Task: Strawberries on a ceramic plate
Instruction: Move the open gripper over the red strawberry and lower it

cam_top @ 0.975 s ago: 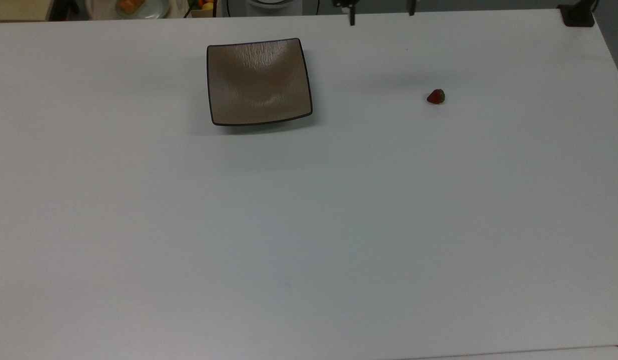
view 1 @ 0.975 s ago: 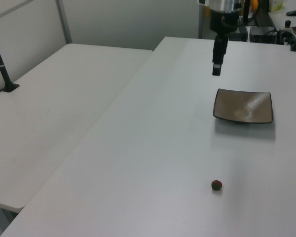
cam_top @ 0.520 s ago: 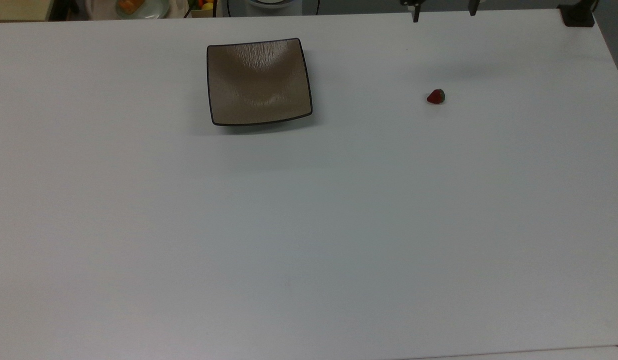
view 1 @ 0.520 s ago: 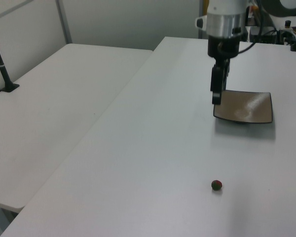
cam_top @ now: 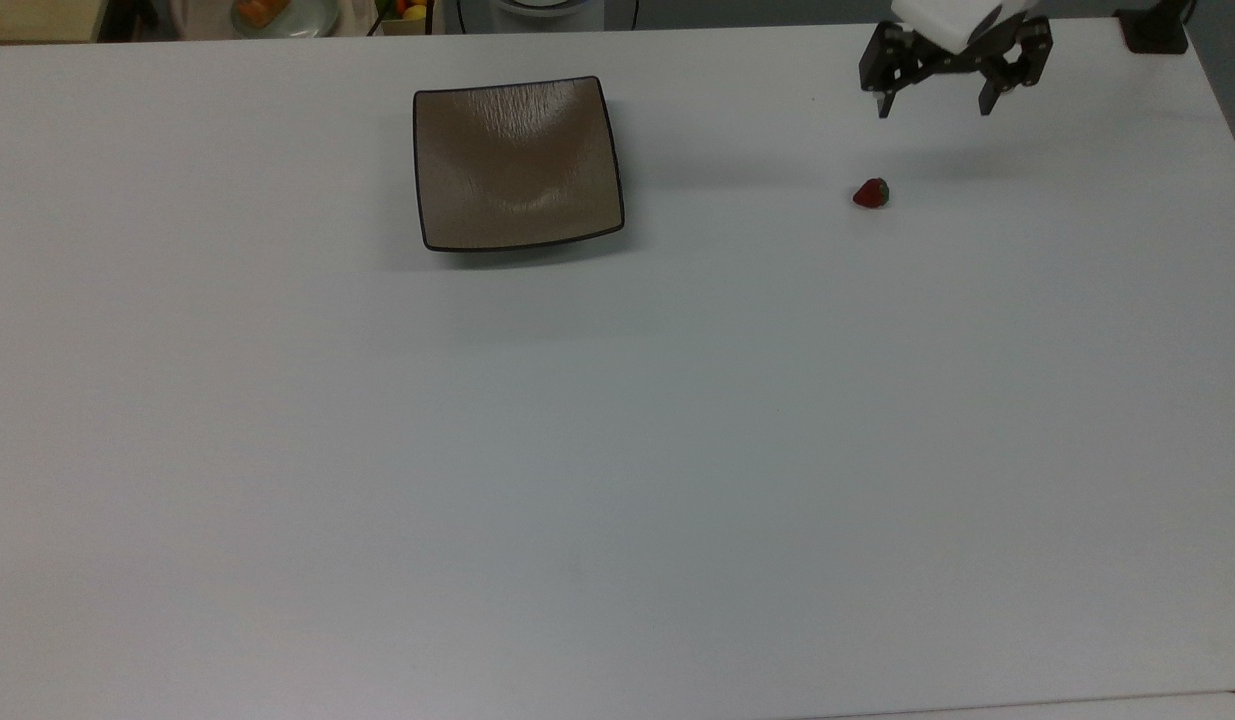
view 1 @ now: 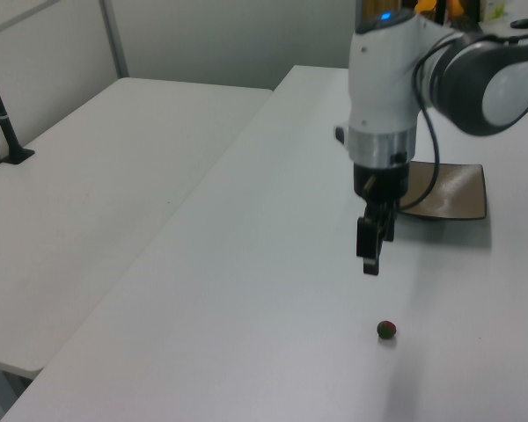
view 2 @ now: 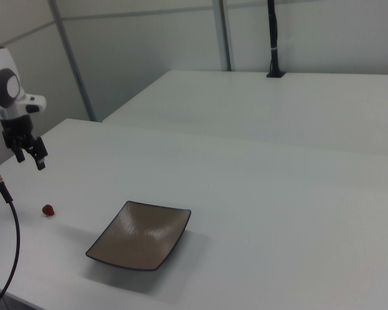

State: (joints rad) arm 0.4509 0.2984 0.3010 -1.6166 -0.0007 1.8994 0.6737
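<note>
**Pickup not yet begun**

The small red strawberry (cam_top: 871,194) lies on the white tabletop (cam_top: 617,450), well apart from the square tan-brown ceramic plate (cam_top: 517,165), which holds nothing. The tool (cam_top: 935,105) hangs above the berry, fingers spread; grasping and carrying remain.

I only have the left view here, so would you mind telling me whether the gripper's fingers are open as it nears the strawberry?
Observer: Yes, in the top view the gripper has its fingers spread wide, with nothing between them.
Operator: Thank you. Is the arm hiding anything on the plate?
Observer: No, the right view shows the ceramic plate whole and bare.
Operator: Where is the strawberry relative to the gripper?
Observer: In the top view the strawberry sits on the table, below the gripper and slightly toward the top view's left.
</note>
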